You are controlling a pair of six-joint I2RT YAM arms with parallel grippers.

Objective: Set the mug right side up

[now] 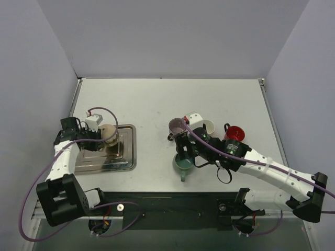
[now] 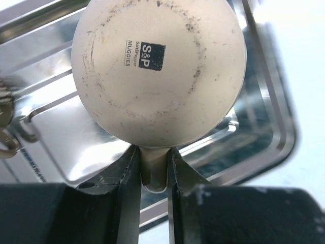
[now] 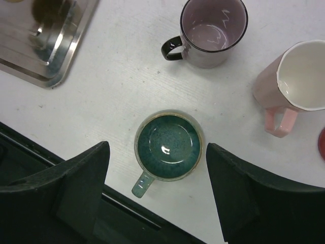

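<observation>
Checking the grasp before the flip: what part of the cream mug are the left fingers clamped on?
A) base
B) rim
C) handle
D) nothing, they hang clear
C: the left wrist view shows the left fingers pressed against both sides of the handle of the cream mug.

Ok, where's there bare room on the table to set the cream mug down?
Free: the far half of the white table, beyond the shallow steel tray and the mugs; also the lane between that tray and the teal glazed mug. Crowded: right of centre, where it, the purple mug, the pink mug and the red mug cluster under the right gripper.
</observation>
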